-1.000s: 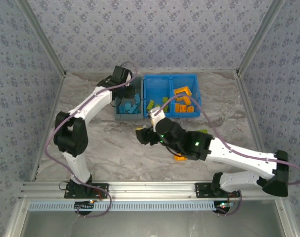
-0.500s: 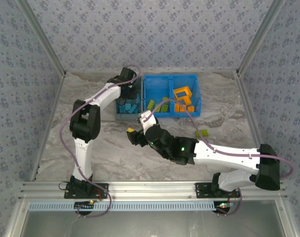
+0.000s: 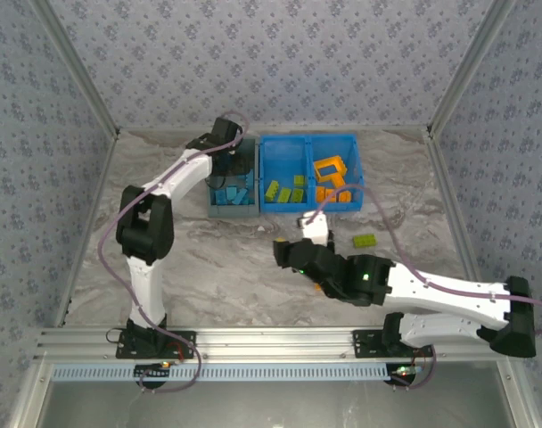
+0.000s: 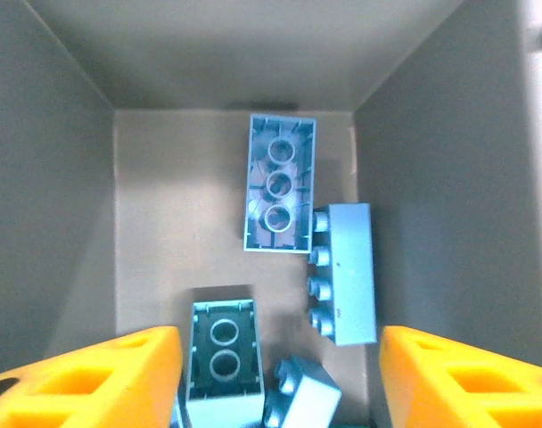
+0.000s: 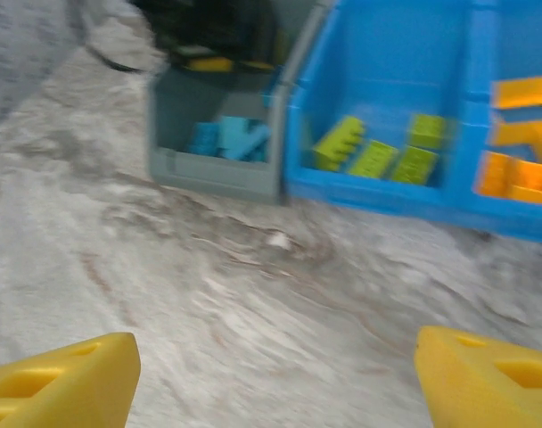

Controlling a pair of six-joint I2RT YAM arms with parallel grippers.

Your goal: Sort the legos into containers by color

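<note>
Legos [image 4: 280, 183], blue ones, lie in grey-blue bin [image 4: 53, 223] — colour-matched — w/ left tool [image 4: 275, 374] above, jaws apart, nothing held. Right tool [image 5: 275, 366] gapes empty over counter [image 5: 209, 294]; we reckon lime lego [image 3: 364, 240] near bright blue bin [image 3: 308, 138] goes next.

Fingers of my left gripper [image 4: 271, 374] and my right gripper [image 5: 271, 374]: yellow-orange. Two-compartment bin [image 3: 308, 138]: bright blue, with lime green bricks [image 3: 287, 191] in its left compartment and orange bricks [image 3: 332, 183] in its right. Single bin [image 3: 232, 211] just left of it: grey-blue, holding light blue bricks [image 3: 228, 194]. Loose brick [image 3: 365, 240] near its front: lime green. Table [image 3: 209, 259]: grey-white marbled. Walls [image 3: 271, 62]: pale blue floral print
</note>
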